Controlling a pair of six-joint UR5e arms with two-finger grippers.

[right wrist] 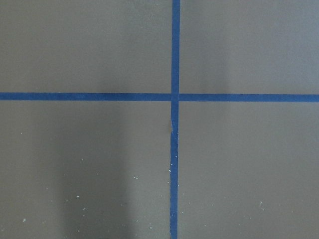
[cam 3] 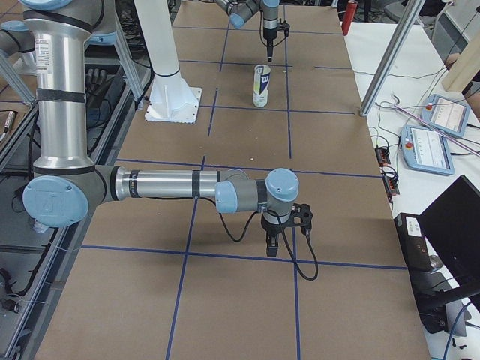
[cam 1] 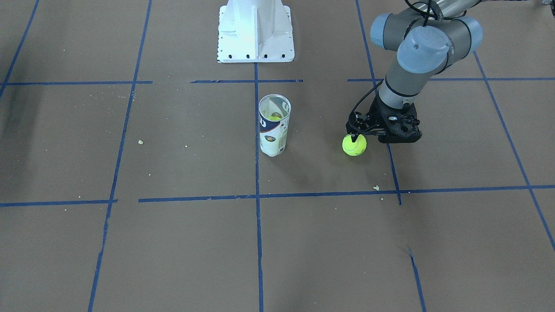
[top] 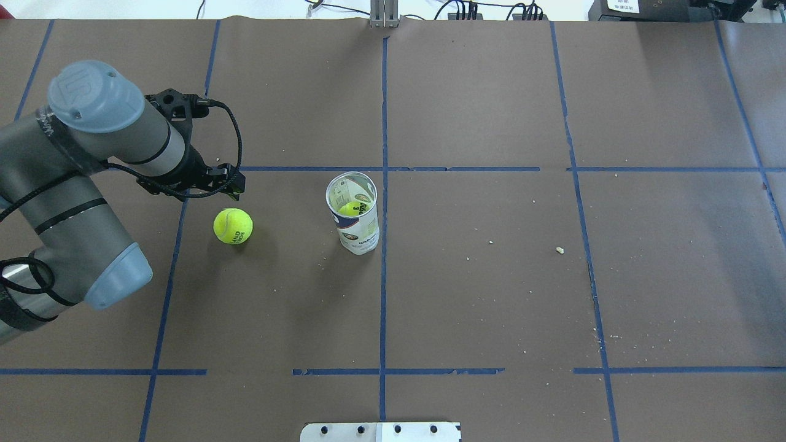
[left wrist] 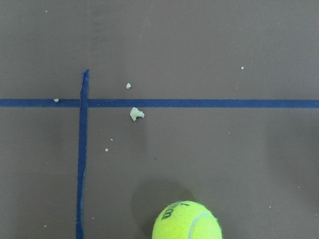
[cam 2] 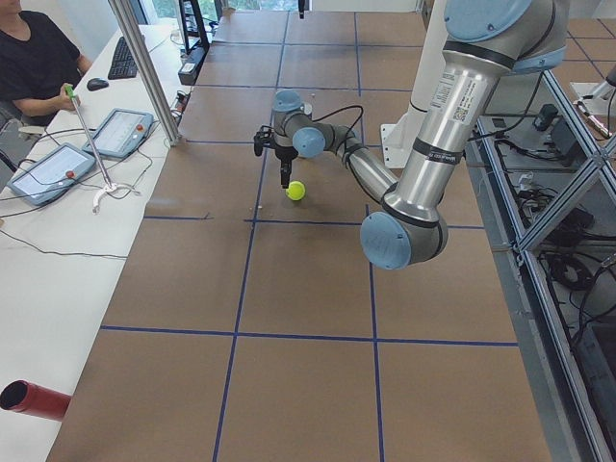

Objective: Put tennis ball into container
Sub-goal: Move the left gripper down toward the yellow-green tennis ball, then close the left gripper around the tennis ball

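Tennis ball point(top: 233, 226) lying loose | container point(top: 359, 230) standing near ball | left claw point(top: 235, 186) hovering beside ball for pickup, empty, spread unclear

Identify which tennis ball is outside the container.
The tennis ball lying loose by the left gripper; the other ball sits inside the container.

L gripper point(cam 1: 355, 138) by tennis ball point(cam 1: 354, 146).
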